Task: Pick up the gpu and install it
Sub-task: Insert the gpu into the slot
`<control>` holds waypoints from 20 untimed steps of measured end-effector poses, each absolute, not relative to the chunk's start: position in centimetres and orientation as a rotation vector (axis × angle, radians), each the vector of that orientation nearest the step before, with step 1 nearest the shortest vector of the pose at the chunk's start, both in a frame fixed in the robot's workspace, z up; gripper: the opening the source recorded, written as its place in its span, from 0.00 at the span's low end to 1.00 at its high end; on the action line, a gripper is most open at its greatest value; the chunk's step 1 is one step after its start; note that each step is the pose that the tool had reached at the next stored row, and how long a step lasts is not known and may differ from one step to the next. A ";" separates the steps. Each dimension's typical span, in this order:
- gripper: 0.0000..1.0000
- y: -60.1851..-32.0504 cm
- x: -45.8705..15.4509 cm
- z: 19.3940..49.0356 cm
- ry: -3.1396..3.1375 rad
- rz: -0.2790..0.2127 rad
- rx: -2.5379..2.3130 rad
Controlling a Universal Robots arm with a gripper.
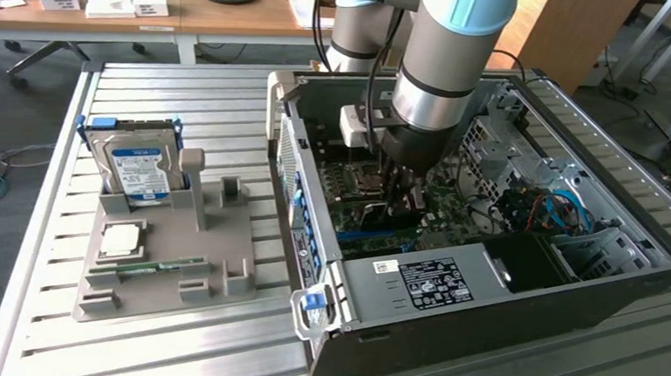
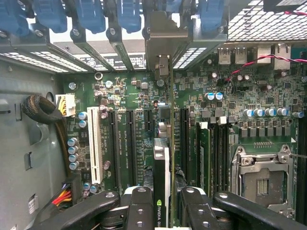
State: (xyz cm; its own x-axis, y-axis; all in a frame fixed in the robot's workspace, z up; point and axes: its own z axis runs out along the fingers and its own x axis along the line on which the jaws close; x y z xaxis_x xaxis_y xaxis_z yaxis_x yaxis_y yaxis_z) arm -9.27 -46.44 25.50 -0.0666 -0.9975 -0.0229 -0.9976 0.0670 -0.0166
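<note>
One gpu (image 2: 161, 167) stands on edge, pinched between the fingers (image 2: 139, 208) of the claw (image 2: 165, 211), its silver bracket (image 2: 165, 40) up against the rear slot openings of the computer case (image 1: 515, 317). It sits over the green motherboard (image 2: 129, 96), among long black slots and near a white slot (image 2: 95, 143); whether it is seated I cannot tell. Outside the case, on the slatted surface (image 1: 190, 92), a grey holder (image 1: 162, 269) carries a blue-labelled hard drive (image 1: 138, 172).

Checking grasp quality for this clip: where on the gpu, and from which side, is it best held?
Pinch the gpu across its two flat faces along the long edge facing away from the motherboard, coming straight in through the case's open side. The card is thin and stands edge-on, so fingers there leave its bracket and slot edge free.
</note>
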 end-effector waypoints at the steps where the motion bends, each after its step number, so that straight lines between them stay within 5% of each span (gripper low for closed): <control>1: 0.27 -46.4 -9.3 25.5 2.274 0.006 -2.127; 20: 0.27 -46.4 -9.3 25.2 2.273 0.009 -2.125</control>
State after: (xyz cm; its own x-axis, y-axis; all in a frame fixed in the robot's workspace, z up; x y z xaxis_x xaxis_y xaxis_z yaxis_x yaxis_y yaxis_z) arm -9.27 -46.36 25.15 -0.0666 -0.9974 -0.0257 -0.9976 0.0671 -0.0164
